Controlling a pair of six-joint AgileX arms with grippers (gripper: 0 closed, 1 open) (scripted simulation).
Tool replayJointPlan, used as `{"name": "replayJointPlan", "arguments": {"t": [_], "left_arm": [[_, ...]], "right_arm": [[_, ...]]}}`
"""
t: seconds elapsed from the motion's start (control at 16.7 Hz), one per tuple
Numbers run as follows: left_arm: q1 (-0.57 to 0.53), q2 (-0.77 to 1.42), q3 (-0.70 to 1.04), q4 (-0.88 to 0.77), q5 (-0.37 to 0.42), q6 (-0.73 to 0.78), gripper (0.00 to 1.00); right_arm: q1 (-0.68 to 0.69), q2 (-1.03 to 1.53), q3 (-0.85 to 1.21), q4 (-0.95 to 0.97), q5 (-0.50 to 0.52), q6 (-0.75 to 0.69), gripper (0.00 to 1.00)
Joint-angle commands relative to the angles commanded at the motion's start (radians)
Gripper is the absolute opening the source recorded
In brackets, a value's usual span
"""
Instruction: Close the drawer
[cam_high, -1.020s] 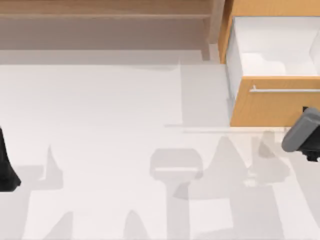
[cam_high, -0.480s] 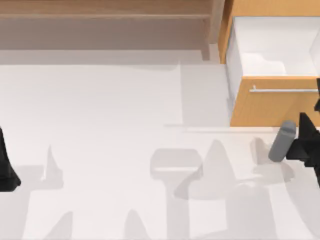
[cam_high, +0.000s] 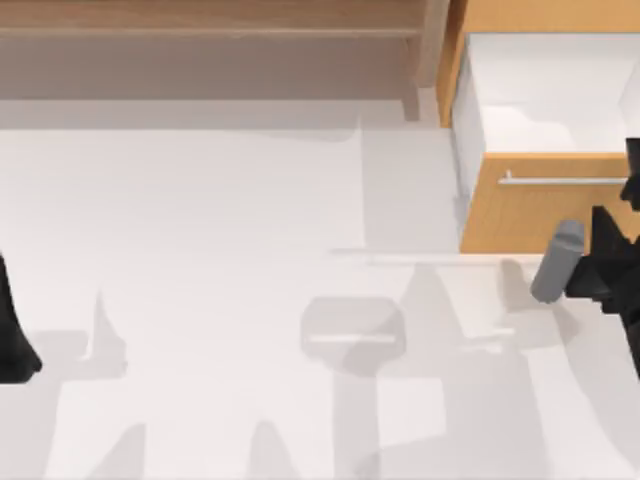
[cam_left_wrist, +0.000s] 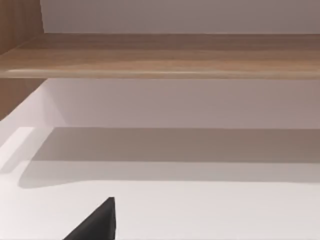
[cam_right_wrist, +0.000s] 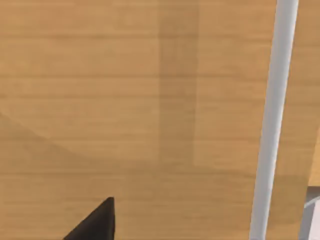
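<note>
From above, the drawer (cam_high: 545, 150) stands pulled open at the far right of the white surface (cam_high: 250, 250). Its white inside faces up, its orange-tan front panel and thin silver handle (cam_high: 560, 181) face the near side, and the long light-wood shelf unit (cam_high: 210, 40) runs along the back to its left. The right end effector (cam_high: 610, 265) sits at the right edge just in front of the panel, its grey wrist segment angled toward it. How far its fingers are spread cannot be told, and nothing is seen in its hold. The left end effector (cam_high: 12, 335) is parked at the left edge.

The left wrist view looks across the surface at a shelf board, a dark fingertip (cam_left_wrist: 97, 222) low in the frame. The right wrist view sits close against the drawer's wood-grain front, the silver handle crossing it beside a dark fingertip (cam_right_wrist: 97, 222).
</note>
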Motion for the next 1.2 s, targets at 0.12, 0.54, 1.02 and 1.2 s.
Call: {"name": "replayJointPlan", "arguments": {"t": [0.12,0.54,1.02,1.2], "left_arm": [[0.000,0.000,0.000,0.000,0.000,0.000,1.00],[0.000,0.000,0.000,0.000,0.000,0.000,1.00],[0.000,0.000,0.000,0.000,0.000,0.000,1.00],[0.000,0.000,0.000,0.000,0.000,0.000,1.00]], "right_arm": [[-0.007,0.003,0.018,-0.015,-0.007,0.000,1.00],[-0.007,0.003,0.018,-0.015,-0.007,0.000,0.70],[-0.007,0.003,0.018,-0.015,-0.007,0.000,0.10],[-0.007,0.003,0.018,-0.015,-0.007,0.000,0.00]]}}
